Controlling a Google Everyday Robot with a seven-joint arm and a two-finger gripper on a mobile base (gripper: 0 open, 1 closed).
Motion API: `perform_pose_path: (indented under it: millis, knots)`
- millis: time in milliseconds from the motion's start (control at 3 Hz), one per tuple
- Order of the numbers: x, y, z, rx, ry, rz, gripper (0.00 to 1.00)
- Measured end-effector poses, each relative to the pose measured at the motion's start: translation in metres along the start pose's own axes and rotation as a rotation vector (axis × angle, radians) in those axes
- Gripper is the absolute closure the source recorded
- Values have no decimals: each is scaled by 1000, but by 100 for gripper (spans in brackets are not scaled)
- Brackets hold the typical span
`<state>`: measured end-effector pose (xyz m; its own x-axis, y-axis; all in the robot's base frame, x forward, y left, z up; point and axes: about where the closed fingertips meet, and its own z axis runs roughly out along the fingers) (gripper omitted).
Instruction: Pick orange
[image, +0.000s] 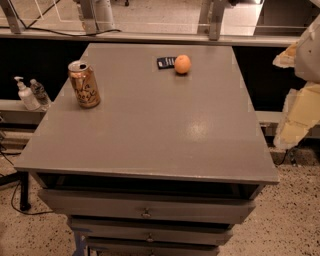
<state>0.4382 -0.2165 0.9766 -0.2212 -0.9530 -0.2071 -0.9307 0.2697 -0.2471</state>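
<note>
The orange (182, 64) is a small round fruit resting on the grey table top (150, 130) near its far edge, a little right of centre. My gripper (296, 117) shows as a pale yellow-white shape at the right edge of the camera view. It hangs beyond the table's right side, well apart from the orange and nearer to me than it. Nothing is seen in it.
A gold soda can (84, 84) stands upright at the table's left side. A small dark blue packet (166, 62) lies just left of the orange, almost touching it. Drawers (145, 212) sit below the front edge. A pump bottle (23, 95) and a small bottle (39, 92) stand on a ledge at left.
</note>
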Motion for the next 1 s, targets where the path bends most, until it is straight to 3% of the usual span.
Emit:
perform_pose_path:
  millis: [667,1000]
  knots:
    - [3,-7,2,23,-22,16,0]
    - [3,-32,20,64,-58,30,0]
